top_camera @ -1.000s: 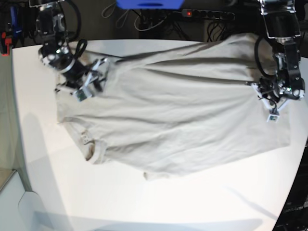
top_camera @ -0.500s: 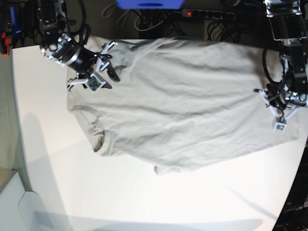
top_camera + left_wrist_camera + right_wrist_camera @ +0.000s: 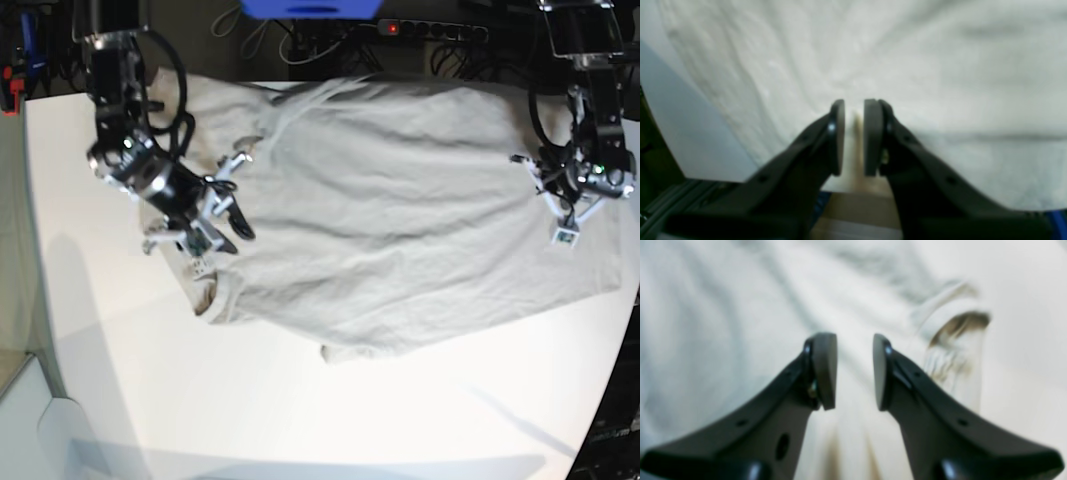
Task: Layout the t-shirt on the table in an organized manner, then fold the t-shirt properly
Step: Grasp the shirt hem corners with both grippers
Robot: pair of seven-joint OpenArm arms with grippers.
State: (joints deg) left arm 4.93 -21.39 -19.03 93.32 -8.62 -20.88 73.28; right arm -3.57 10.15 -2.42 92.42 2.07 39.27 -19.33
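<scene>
Cloth has slid again: compared with half a second ago, the t-shirt (image 3: 400, 210) sits a little lower on the collar side, and the right gripper (image 3: 222, 222) has swung across from the far edge to hang over the neck opening, well above the white surface (image 3: 300, 420). A second ago the garment lay skewed, its hem corner raised toward the far right; now it spreads flatter. The left gripper (image 3: 565, 215) has barely shifted, at the hem edge.

The shirt's long axis runs across the base view, collar toward that view's left, hem toward its right, one sleeve poking toward the near edge.

In the left wrist view the fingers (image 3: 870, 136) are nearly shut, with nothing between them. In the right wrist view the fingers (image 3: 823, 370) stand apart with nothing between them.
</scene>
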